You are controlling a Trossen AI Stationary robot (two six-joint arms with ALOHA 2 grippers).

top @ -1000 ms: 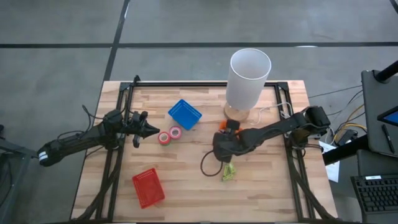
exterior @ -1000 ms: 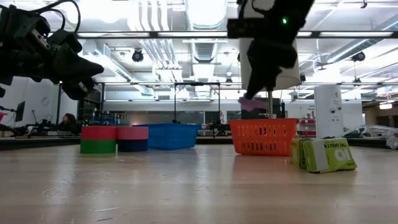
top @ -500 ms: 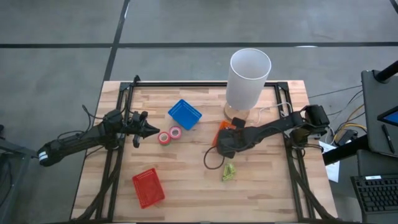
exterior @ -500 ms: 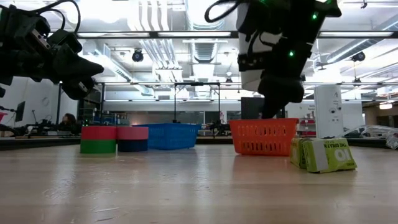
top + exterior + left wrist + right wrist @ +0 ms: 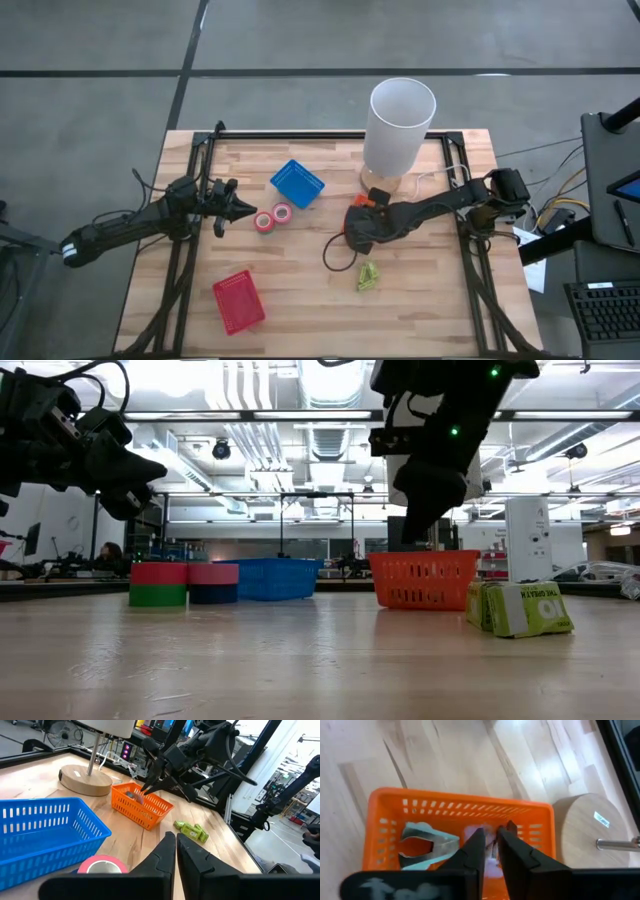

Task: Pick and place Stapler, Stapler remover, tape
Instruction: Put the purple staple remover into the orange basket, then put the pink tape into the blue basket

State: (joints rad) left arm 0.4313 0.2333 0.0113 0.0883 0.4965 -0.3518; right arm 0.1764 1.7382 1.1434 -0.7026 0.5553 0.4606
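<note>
Orange basket (image 5: 455, 810) holds a pale staple remover (image 5: 422, 845), prongs away from the right gripper (image 5: 490, 842), whose nearly closed fingers grasp nothing.

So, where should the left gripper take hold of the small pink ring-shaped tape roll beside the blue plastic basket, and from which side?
Come straight down on the small pink ring-shaped tape roll and pinch its wall: one finger in the open centre, one outside, away from the red tape roll. It lies flat, hole up, with the red roll close beside it.

The right pincer (image 5: 362, 222) hides most of the orange basket (image 5: 358, 203).
</note>
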